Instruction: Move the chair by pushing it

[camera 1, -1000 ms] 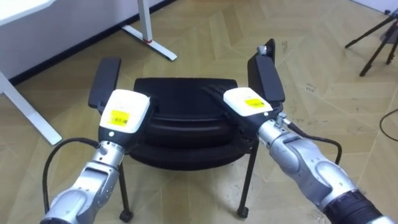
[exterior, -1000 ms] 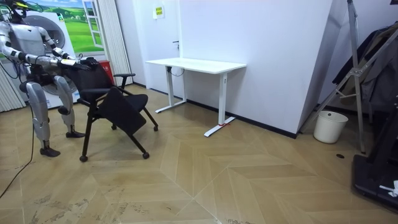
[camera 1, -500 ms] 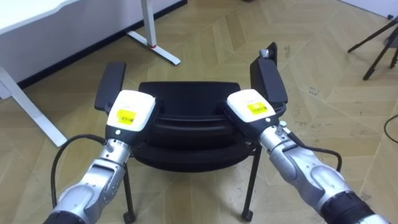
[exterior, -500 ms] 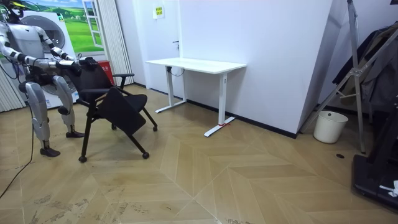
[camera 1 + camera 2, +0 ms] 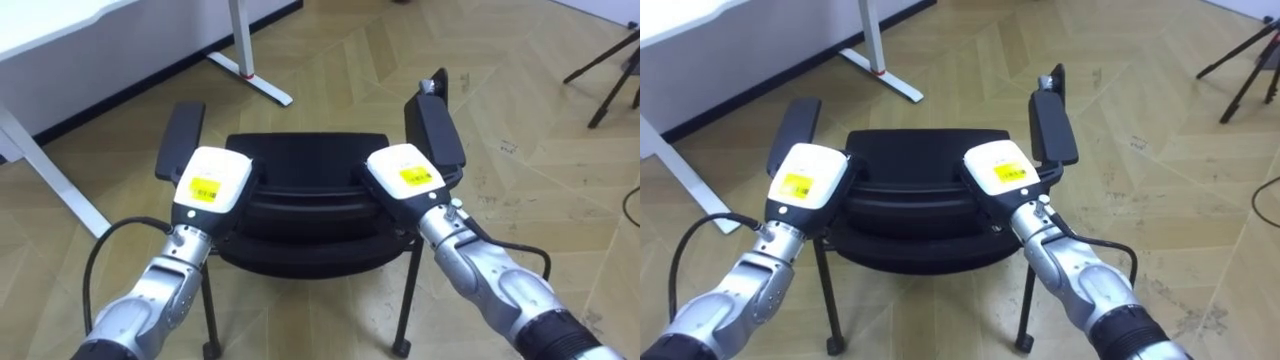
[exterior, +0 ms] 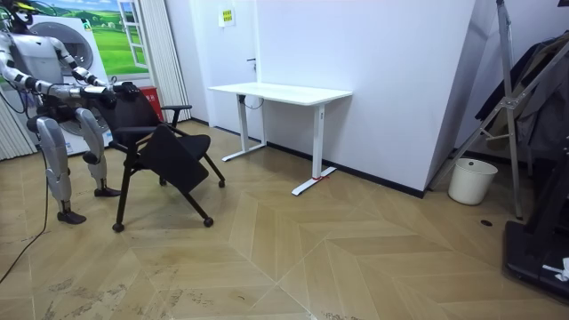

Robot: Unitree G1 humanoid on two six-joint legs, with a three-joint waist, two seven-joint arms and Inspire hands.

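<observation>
1. Here, the black chair stands on the wooden floor directly before the robot, with its backrest nearest the robot.
2. The left hand lies on the top edge of the chair's backrest at its left end, just inside the left armrest. Whether it is spread or closed on the chair cannot be told.
3. The right hand lies on the same edge at the right end, beside the right armrest. It is nearly closed on the chair.
4. A white desk stands beyond the chair, well apart from it.
5. In the room view the robot stands upright behind the chair, both arms stretched forward to the backrest.
</observation>
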